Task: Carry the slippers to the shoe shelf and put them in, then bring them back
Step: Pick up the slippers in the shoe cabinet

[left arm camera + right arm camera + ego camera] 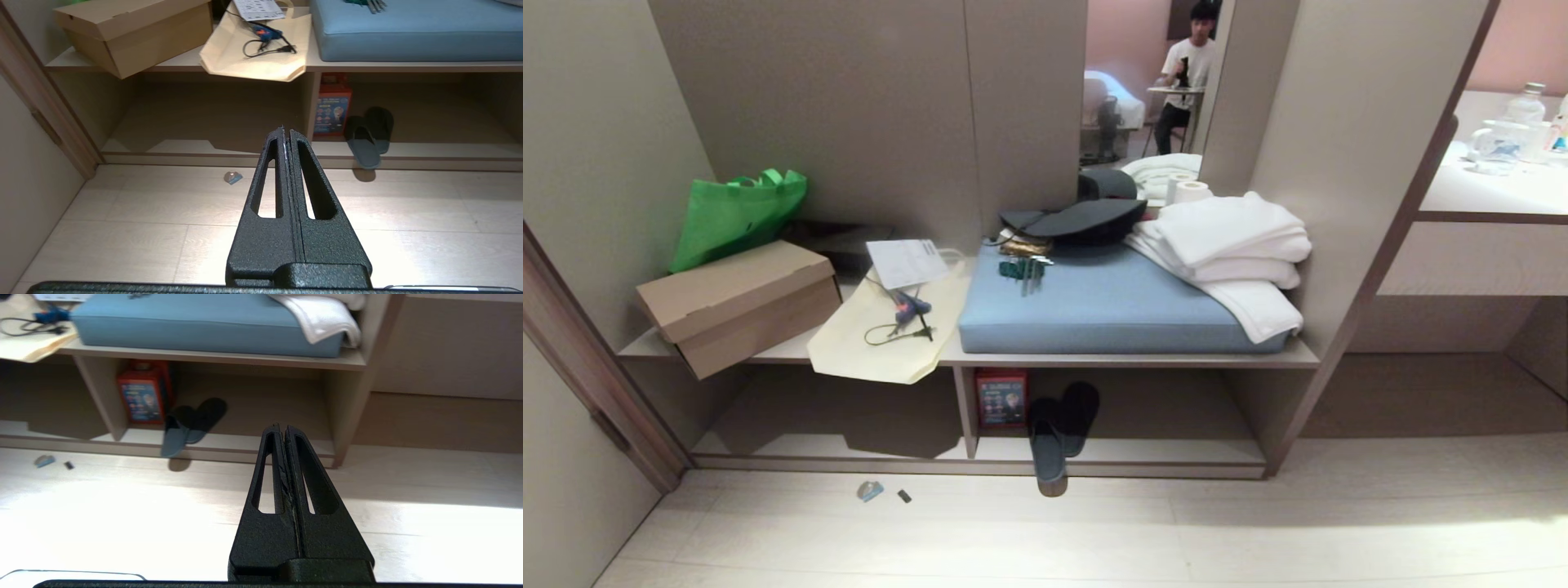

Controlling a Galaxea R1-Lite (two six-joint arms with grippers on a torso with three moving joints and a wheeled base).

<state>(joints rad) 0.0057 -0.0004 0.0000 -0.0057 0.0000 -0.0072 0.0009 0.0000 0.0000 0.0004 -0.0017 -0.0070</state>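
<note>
Red box (1001,398) in the shoe shelf (1123,452): label print too small to read, top edge hidden under the bench board. Small grey-blue scrap (870,490) and dark chip (904,496) on the floor: too small to identify. Green bag (737,214): lower part hidden behind the cardboard box (739,304); person (1186,73) at the rear: legs partly hidden.

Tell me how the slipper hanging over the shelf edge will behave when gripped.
The overhanging slipper looks thin-soled and fabric, so probably light and floppy. With its end past the shoe shelf lip, a nudge might tip it onto the floor. Its neighbour touches it and may shift too.
</note>
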